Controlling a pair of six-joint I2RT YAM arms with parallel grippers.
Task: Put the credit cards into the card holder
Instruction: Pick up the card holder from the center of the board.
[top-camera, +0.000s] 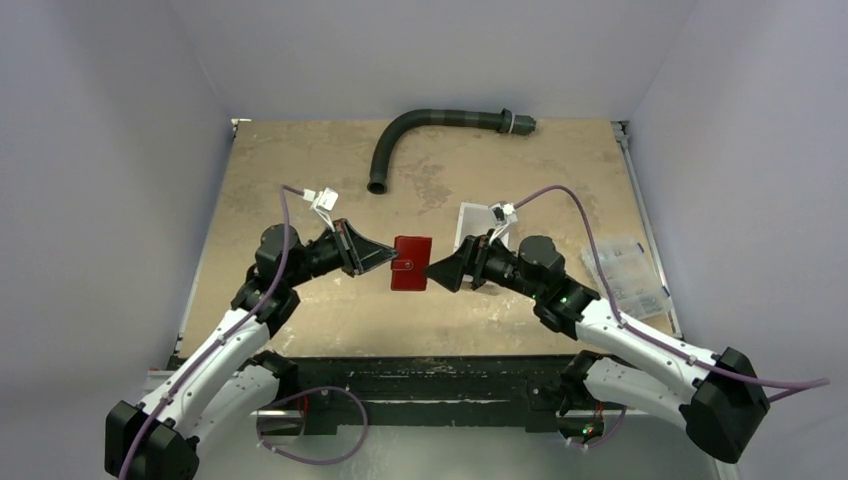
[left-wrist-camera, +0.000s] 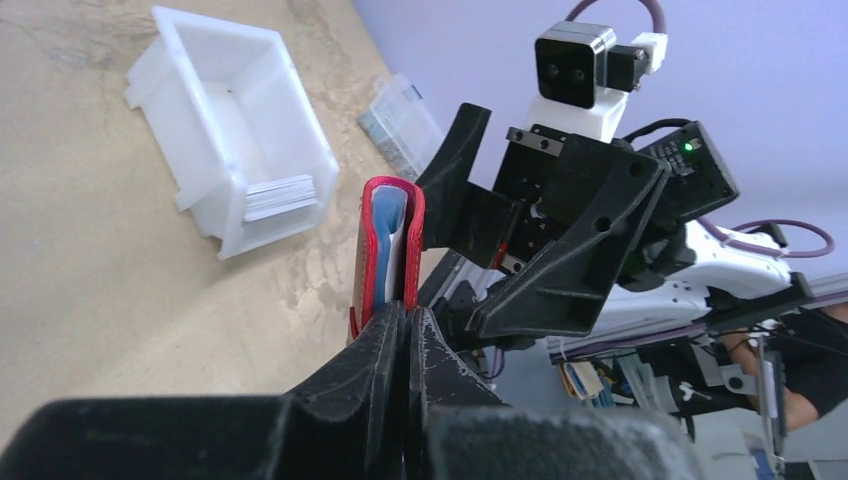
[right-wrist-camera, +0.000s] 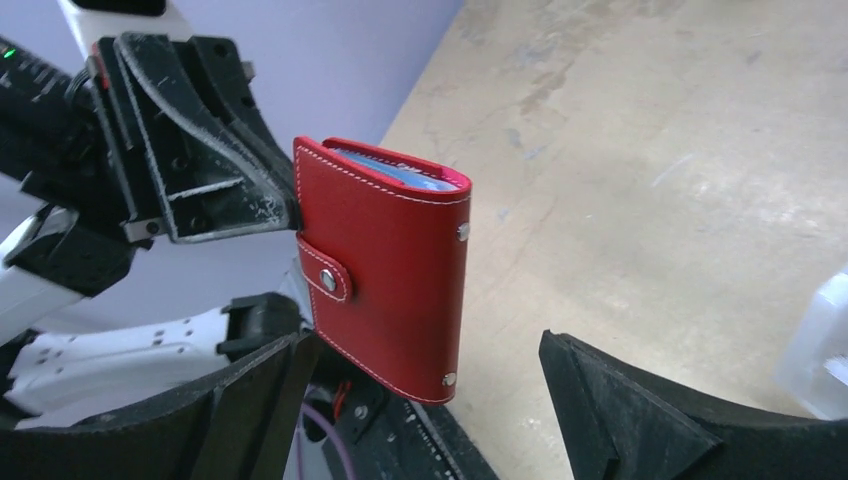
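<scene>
The card holder (top-camera: 411, 263) is a dark-red wallet, folded shut with its snap tab fastened, held up off the table. My left gripper (top-camera: 389, 261) is shut on its open edge (left-wrist-camera: 408, 312), and blue and white inserts show between the covers (left-wrist-camera: 388, 225). My right gripper (top-camera: 433, 272) faces the wallet's other side with its jaws wide open, and the wallet (right-wrist-camera: 390, 270) stands just ahead of its fingertips (right-wrist-camera: 430, 400), touching neither. A stack of pale credit cards (left-wrist-camera: 281, 197) lies in a white bin (left-wrist-camera: 200, 70).
The white bin (top-camera: 470, 222) sits behind my right wrist, partly hidden by it. A clear compartmented box (top-camera: 625, 275) lies at the table's right edge. A dark corrugated hose (top-camera: 420, 128) curves along the back. The table's top lies well below the wallet.
</scene>
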